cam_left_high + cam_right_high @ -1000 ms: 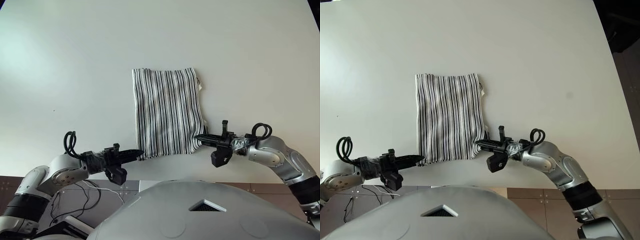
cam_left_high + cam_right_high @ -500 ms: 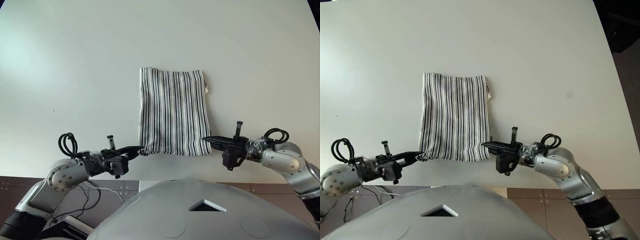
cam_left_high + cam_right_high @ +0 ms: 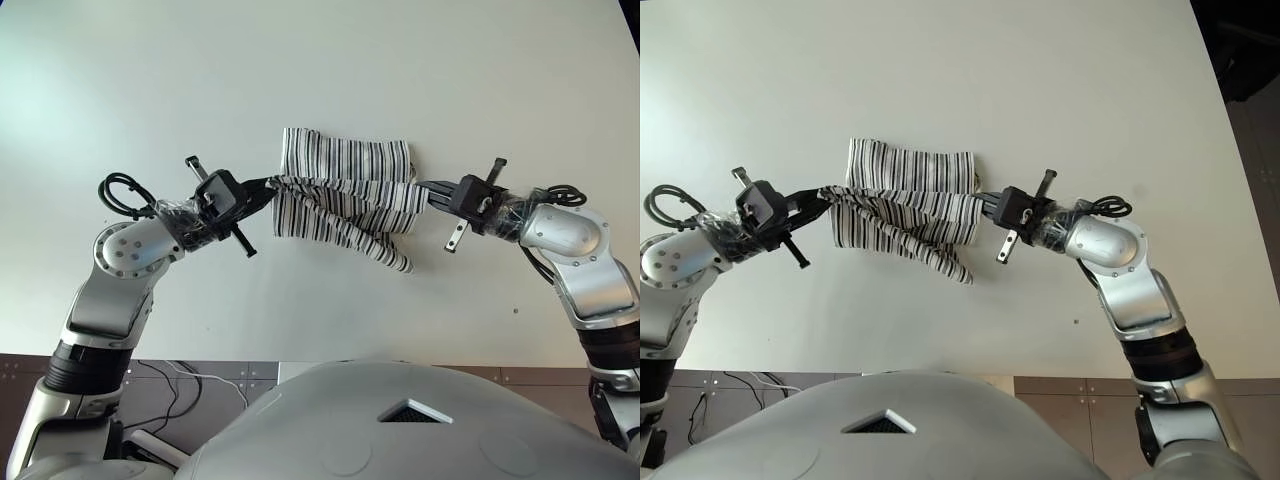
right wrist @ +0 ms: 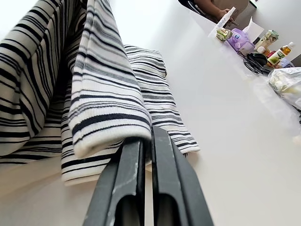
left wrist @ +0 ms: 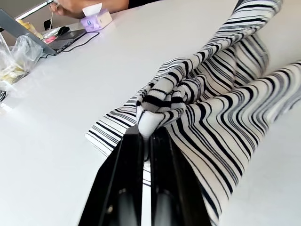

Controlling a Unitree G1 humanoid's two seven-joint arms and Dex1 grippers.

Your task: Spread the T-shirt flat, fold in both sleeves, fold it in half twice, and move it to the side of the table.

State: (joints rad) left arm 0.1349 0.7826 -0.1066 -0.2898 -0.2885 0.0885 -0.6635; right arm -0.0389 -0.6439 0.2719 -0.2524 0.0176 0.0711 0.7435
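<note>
The black-and-white striped T-shirt [image 3: 345, 190] is mid-table, bunched and partly lifted. Its far edge [image 3: 345, 150] rests flat on the white table [image 3: 320, 60]. The near part hangs lifted between both grippers, and a loose fold [image 3: 385, 250] sags toward me. My left gripper [image 3: 271, 184] is shut on the shirt's left corner, with the striped cloth [image 5: 155, 110] bunched at its fingertips [image 5: 134, 141]. My right gripper [image 3: 424, 186] is shut on the right corner, and the cloth [image 4: 106, 101] drapes over its fingers [image 4: 162, 141].
Bare white tabletop surrounds the shirt on all sides. The table's near edge [image 3: 300, 352] runs just in front of me. A laptop [image 5: 28, 35], bags and small bottles [image 4: 268, 44] lie far off on the table.
Both grippers have risen from the near table edge and carried the shirt's near corners away from me, over the shirt. The flat rectangle has become a lifted, sagging fold.
</note>
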